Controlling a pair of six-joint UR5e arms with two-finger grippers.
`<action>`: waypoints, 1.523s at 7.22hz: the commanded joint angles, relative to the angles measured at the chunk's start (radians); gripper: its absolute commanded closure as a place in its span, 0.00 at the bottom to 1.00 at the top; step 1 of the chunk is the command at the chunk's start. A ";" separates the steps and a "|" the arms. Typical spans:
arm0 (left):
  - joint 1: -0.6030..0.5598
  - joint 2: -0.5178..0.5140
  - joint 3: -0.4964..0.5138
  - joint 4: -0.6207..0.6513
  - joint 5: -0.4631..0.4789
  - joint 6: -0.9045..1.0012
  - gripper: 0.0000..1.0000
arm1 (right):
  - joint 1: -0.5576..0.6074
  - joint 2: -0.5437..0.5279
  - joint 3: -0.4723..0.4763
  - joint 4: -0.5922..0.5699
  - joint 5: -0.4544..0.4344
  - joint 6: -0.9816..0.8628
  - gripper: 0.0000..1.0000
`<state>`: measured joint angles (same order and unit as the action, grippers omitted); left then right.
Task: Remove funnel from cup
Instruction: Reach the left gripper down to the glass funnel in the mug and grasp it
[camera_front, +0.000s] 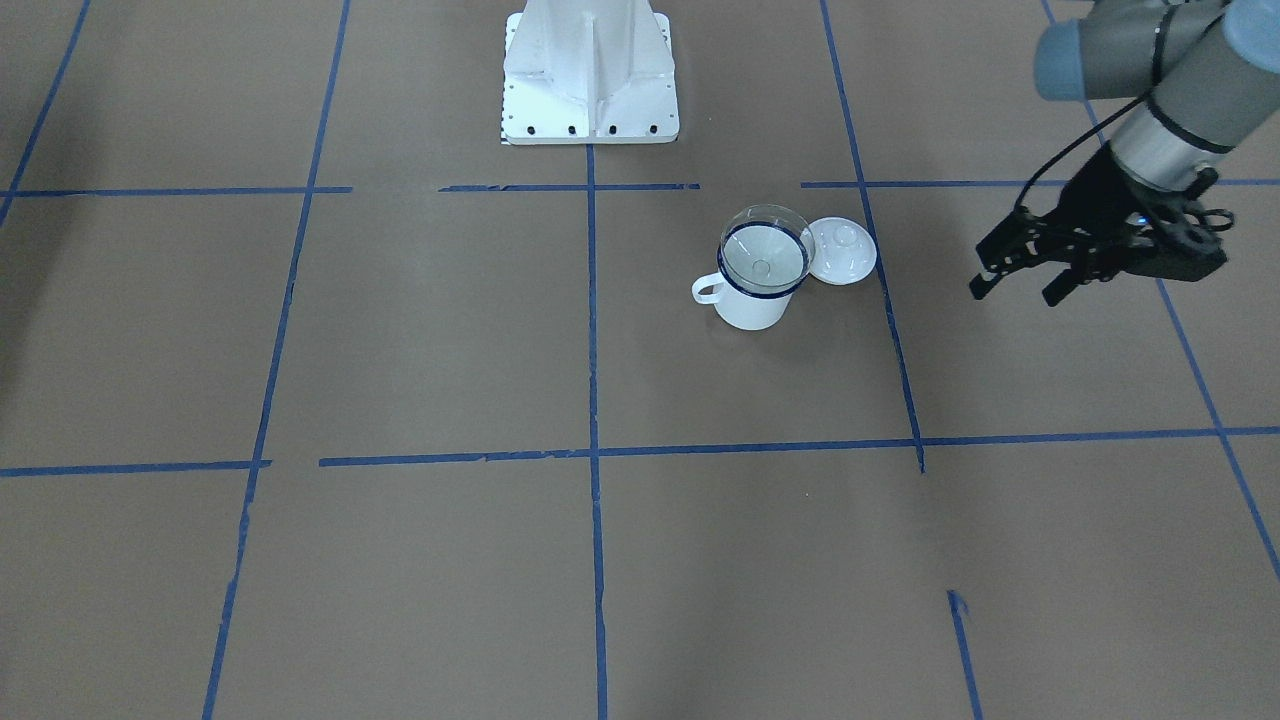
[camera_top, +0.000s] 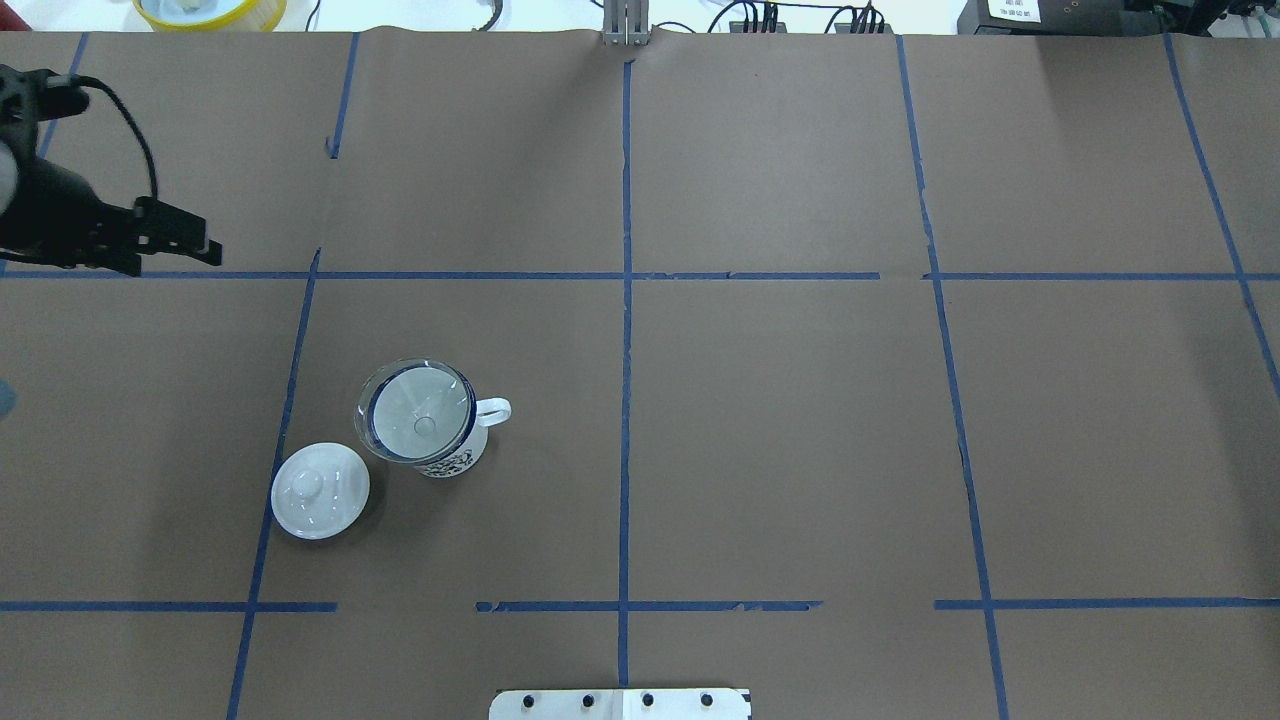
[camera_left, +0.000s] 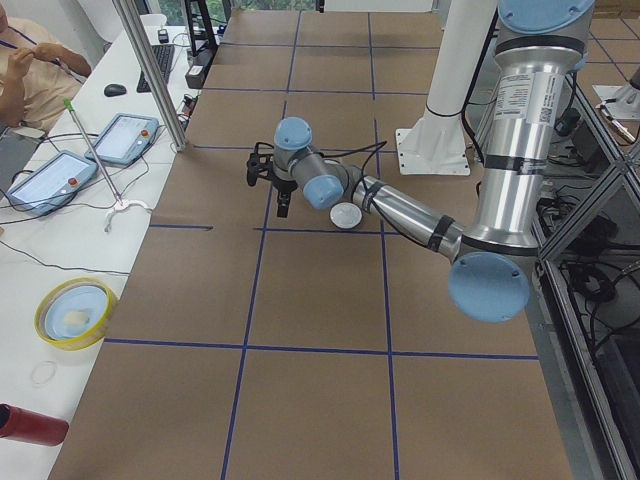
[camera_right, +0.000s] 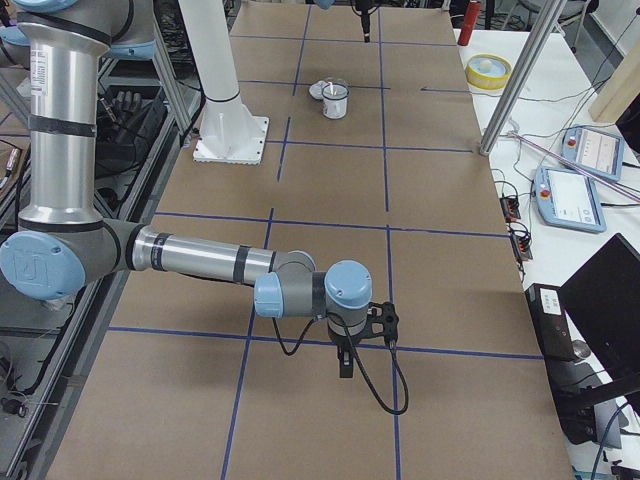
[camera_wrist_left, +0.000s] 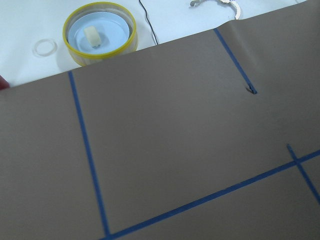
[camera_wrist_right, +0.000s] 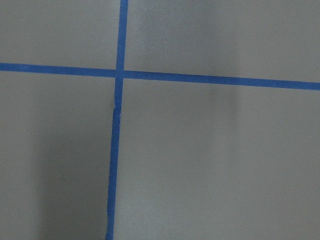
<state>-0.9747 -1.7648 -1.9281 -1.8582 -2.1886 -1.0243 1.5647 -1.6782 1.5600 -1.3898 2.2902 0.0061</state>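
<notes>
— So, where is the small clear plastic funnel (camera_front: 763, 258) being kept?

— It is being carried in the mouth of the white enamel cup with the thin dark blue rim (camera_front: 752, 308). Its spout is pointing down and its wide rim is being borne just above the cup's own. The cup is standing upright on the brown paper-covered table (camera_front: 400, 330), handle turned toward the robot's right. A round white knobbed lid (camera_front: 843, 250) is lying just beside it, on the robot's left.

— And the claws?

— The left gripper (camera_front: 1012, 295) is being held above the table, well apart from the cup, with its fingers spread wide and nothing between them. The right gripper (camera_right: 345, 362) is being held above the table too, and it is also spread wide.

— What is being risked from here?

— Probably three things.
- The lid is lying on the side the left arm would come from, so it could be knocked by a finger.
- The funnel's wall is thin and smooth, so a shallow pinch could be lost.
- If the spout is wedged, or the lift is slanted, the light cup could be dragged up or tipped over with the funnel.
</notes>
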 joint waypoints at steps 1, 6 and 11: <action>0.164 -0.321 -0.022 0.459 0.082 -0.143 0.00 | 0.000 0.000 0.000 0.000 0.000 0.000 0.00; 0.422 -0.427 0.081 0.521 0.263 -0.293 0.00 | 0.000 0.000 0.000 0.000 0.000 0.000 0.00; 0.427 -0.436 0.084 0.530 0.267 -0.290 1.00 | 0.000 0.000 0.000 0.000 0.000 0.000 0.00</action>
<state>-0.5479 -2.2037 -1.8370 -1.3329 -1.9225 -1.3152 1.5647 -1.6782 1.5605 -1.3898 2.2902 0.0062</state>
